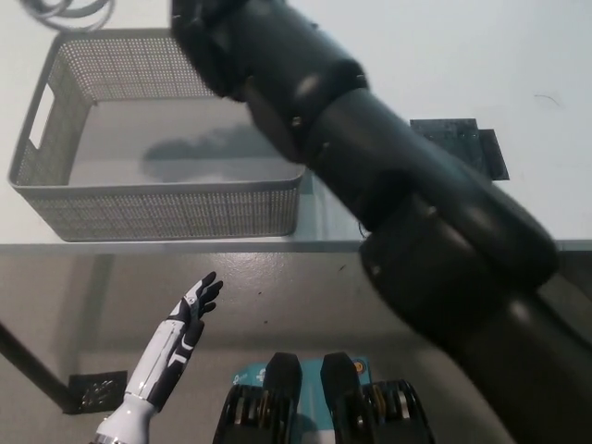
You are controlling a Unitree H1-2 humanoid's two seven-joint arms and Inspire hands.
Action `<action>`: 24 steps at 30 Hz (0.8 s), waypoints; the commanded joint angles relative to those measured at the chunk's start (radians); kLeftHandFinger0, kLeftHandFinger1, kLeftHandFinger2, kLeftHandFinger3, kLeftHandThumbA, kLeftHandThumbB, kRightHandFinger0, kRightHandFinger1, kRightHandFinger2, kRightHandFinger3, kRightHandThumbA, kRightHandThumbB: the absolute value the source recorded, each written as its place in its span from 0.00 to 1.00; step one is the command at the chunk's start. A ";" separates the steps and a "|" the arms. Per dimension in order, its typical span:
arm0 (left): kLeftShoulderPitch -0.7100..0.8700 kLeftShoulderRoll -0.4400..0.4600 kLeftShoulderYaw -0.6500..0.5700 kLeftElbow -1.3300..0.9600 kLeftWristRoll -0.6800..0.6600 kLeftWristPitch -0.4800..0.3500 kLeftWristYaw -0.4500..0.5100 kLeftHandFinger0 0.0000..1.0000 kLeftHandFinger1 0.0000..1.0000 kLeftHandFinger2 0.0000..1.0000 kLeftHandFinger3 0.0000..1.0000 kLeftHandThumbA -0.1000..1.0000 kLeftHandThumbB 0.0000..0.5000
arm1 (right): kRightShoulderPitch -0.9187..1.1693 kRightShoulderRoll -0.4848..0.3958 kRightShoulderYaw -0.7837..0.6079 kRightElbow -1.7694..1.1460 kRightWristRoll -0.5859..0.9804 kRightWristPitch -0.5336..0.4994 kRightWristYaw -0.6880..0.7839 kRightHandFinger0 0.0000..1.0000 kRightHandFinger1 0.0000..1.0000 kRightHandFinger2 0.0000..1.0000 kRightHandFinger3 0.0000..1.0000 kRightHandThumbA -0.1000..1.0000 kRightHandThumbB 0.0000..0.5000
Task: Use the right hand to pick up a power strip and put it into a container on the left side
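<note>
The grey perforated basket (pixel 157 199) was seen standing on the white desk (pixel 444 55), near the desk's front edge. The black right arm (pixel 370 185) was stretched diagonally across the basket's right wall, its upper end lying over the basket's far right corner. The right hand itself was cut off by the picture's top edge, so whether it was clenched or grasping anything could not be told. A loop of pale cable (pixel 65 11) was seen just beyond the basket's far left corner; the power strip's body was not visible. A shadow was cast on the basket's floor. A dark square patch (pixel 472 143) was seen on the desk to the right of the basket, partly covered by the arm. The white left hand (pixel 190 314) was held below the desk's front edge, released, fingers spread.
</note>
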 commanded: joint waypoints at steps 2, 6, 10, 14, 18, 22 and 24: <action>-0.020 0.022 -0.003 -0.031 0.007 -0.010 -0.018 1.00 1.00 1.00 1.00 1.00 0.41 | -0.081 0.024 -0.050 0.033 0.099 -0.016 0.036 0.00 0.00 0.51 0.11 0.00 0.47; -0.015 0.023 -0.002 -0.039 0.002 0.004 -0.021 1.00 1.00 1.00 1.00 1.00 0.44 | -0.051 0.033 -0.079 0.060 0.141 -0.005 0.145 0.00 0.01 0.53 0.26 0.00 0.43; -0.018 0.024 -0.002 -0.033 0.004 -0.006 -0.021 1.00 1.00 1.00 1.00 1.00 0.42 | -0.045 0.036 -0.093 0.082 0.165 0.054 0.286 0.00 0.17 0.81 0.32 0.00 0.39; -0.023 0.028 0.000 -0.033 0.003 -0.006 -0.024 1.00 1.00 1.00 1.00 1.00 0.42 | -0.051 0.033 -0.103 0.088 0.190 0.074 0.404 0.03 0.22 0.65 0.38 0.00 0.56; -0.025 0.030 -0.003 -0.039 0.010 -0.002 -0.026 1.00 1.00 1.00 1.00 1.00 0.41 | -0.079 0.037 -0.087 0.104 0.189 0.175 0.664 0.64 0.96 1.00 1.00 0.46 0.65; -0.034 0.034 -0.002 -0.038 0.003 0.004 -0.032 1.00 1.00 1.00 1.00 1.00 0.40 | -0.098 0.034 -0.105 0.111 0.220 0.202 0.842 1.00 1.00 1.00 1.00 0.71 1.00; -0.040 0.037 -0.003 -0.035 0.005 0.003 -0.033 1.00 1.00 1.00 1.00 1.00 0.42 | -0.108 0.032 -0.116 0.111 0.235 0.217 0.901 1.00 1.00 1.00 1.00 0.75 1.00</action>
